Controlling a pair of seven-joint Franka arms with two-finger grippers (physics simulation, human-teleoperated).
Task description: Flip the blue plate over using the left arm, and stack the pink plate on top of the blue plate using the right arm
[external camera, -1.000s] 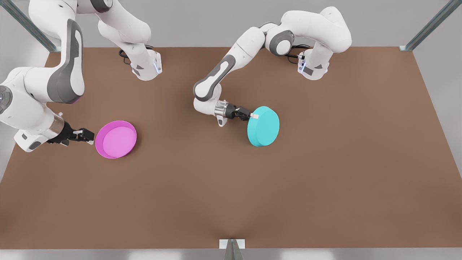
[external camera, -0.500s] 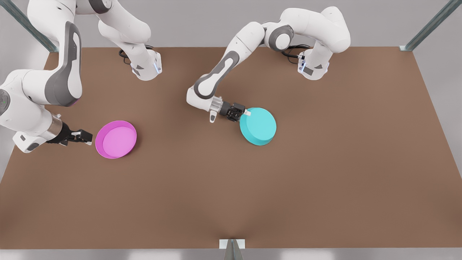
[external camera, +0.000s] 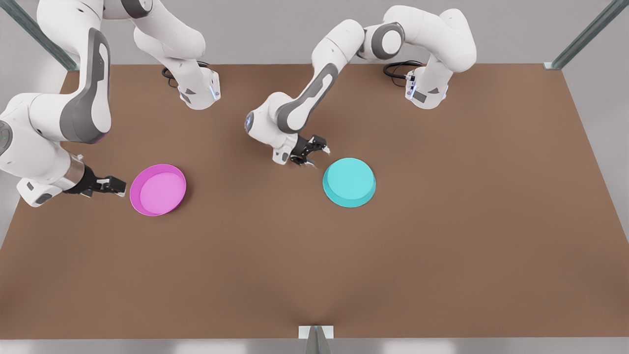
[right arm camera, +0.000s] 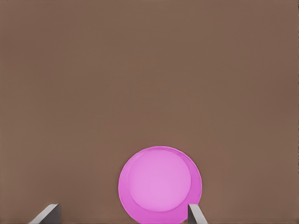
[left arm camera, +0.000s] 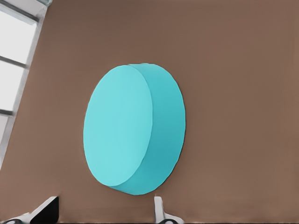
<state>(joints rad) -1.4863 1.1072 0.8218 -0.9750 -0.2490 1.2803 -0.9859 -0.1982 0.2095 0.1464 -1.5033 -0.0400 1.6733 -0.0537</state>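
Observation:
The blue plate point(external camera: 349, 182) lies upside down on the brown table point(external camera: 442, 246), flat base up, right of centre in the front view. The left wrist view looks at the blue plate point(left arm camera: 133, 128) from its base side. My left gripper point(external camera: 314, 149) hovers just off the plate's far-left edge, open and holding nothing; its fingertips point(left arm camera: 159, 210) stand apart from the plate. The pink plate point(external camera: 157, 190) rests right way up at the front view's left, and it is the pink plate point(right arm camera: 160, 185) that lies ahead in the right wrist view. My right gripper point(external camera: 116, 186) is open beside its left rim.
Both arm bases point(external camera: 199, 91) are bolted along the table's far edge. A small metal bracket point(external camera: 316, 334) sits at the middle of the near edge. Bare tabletop lies between the two plates and across the near half.
The left gripper let go of the tilted blue plate, which settled flat, base up. That gripper then pulled away toward the front view's upper left. The right gripper barely moved.

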